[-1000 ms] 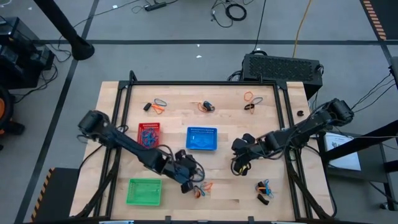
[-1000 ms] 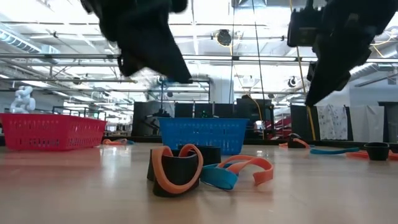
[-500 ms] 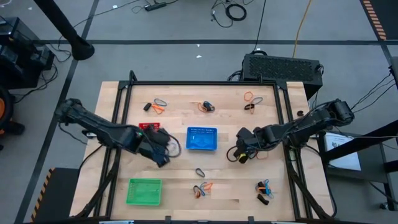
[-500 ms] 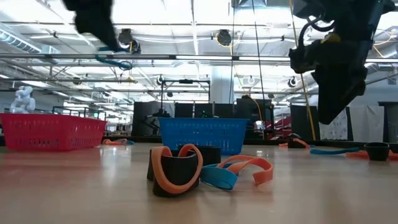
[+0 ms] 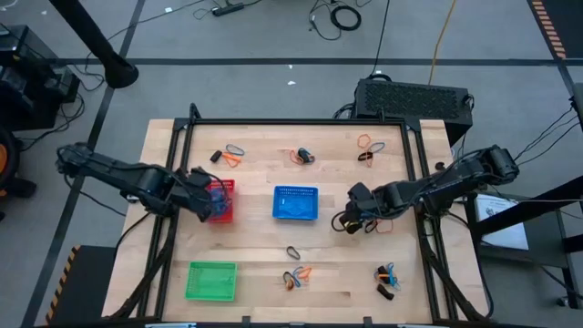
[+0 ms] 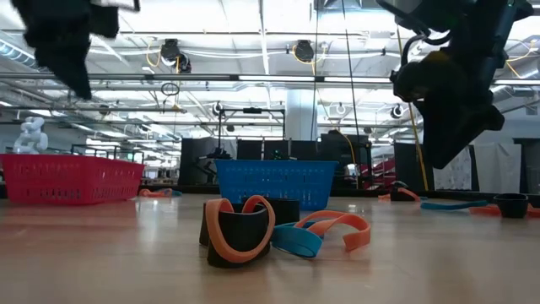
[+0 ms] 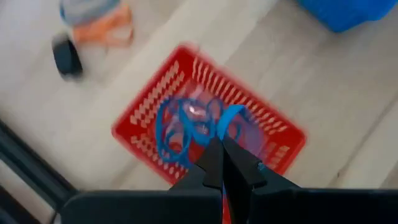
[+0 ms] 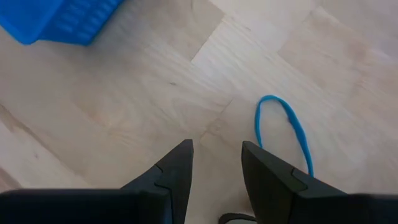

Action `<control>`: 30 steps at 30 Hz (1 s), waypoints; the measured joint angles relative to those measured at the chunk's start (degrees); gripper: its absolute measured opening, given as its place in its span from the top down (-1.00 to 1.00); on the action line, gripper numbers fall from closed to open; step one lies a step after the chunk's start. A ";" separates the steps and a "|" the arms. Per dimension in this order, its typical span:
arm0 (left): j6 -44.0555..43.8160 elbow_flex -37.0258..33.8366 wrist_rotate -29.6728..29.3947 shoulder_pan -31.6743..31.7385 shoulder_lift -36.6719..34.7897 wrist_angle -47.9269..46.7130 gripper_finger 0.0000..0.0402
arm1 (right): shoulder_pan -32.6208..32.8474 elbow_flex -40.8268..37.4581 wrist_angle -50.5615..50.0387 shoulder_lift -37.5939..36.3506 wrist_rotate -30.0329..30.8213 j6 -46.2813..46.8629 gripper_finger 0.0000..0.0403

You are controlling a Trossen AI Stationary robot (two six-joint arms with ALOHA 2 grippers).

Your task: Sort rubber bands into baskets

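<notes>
A: From above, where is everything?
B: The left gripper hangs over the red basket, at nine o'clock from the blue basket. The green basket sits at seven o'clock. The right gripper hovers at three o'clock of the blue one. Loose rubber bands lie at six, others along the far edge.

A: At table level?
B: A clump of bands blocks the blue basket's foot.

A: Left wrist?
B: Fingers pressed together, pinching a blue band above the red basket.

A: Right wrist?
B: Fingers spread, empty; a blue loop lies at one o'clock.
</notes>
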 joint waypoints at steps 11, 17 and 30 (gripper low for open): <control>-5.45 -12.36 5.04 3.55 -0.81 10.29 0.99 | -0.52 0.00 0.04 0.00 0.30 1.58 0.35; -5.45 -12.58 5.08 5.29 -0.52 10.92 0.88 | -3.65 0.00 -4.08 0.00 1.10 2.27 0.35; -5.30 -10.21 7.64 5.64 -0.52 10.16 0.38 | -10.58 -4.61 -0.58 0.00 -5.37 -2.27 0.35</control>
